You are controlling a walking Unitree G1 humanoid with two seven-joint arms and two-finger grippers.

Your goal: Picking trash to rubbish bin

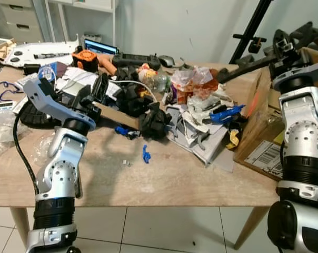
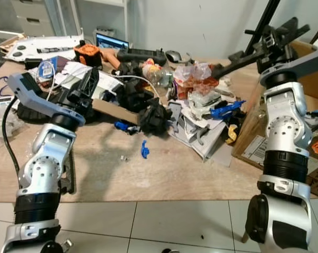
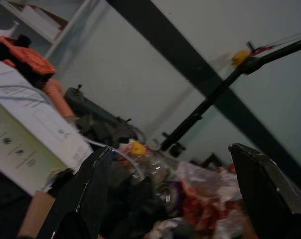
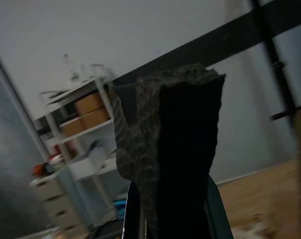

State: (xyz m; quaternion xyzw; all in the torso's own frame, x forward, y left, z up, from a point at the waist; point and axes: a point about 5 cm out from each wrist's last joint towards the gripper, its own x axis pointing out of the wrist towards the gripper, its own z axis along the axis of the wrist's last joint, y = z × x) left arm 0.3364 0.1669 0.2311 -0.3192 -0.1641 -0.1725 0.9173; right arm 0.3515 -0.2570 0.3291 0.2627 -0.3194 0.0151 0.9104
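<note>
Two arms up over a wooden table (image 1: 164,179) w/ a big heap of trash (image 1: 169,105) across its middle and back. Left gripper (image 1: 96,92) is held well up over the heap's left side, pointing forward; fingers spread apart, nothing between them — left wrist view shows both black fingers (image 3: 88,194) wide w/ clutter in the gap beyond. Right gripper (image 2: 277,45) raised high at the table's right end, above an open cardboard box (image 1: 259,132); its fingers are clamped on a dark rough-textured scrap (image 4: 165,149), which in the right wrist view stands up between them against the wall.

Heap incl.: crumpled clear/red plastic wrap (image 1: 193,79), torn white and grey paper (image 1: 198,134), a blue plastic piece (image 1: 225,113), black crumpled lump (image 1: 153,121), a clear bottle (image 1: 159,81). Small blue scrap (image 1: 145,154) lies alone on bare wood near the front of the heap, apart from it. Orange-black device (image 1: 85,57) and a laptop (image 1: 101,47) sit at the back left. Black tripod leg (image 1: 251,29) leans at back right. White tile floor (image 1: 164,229) below the table edge.
</note>
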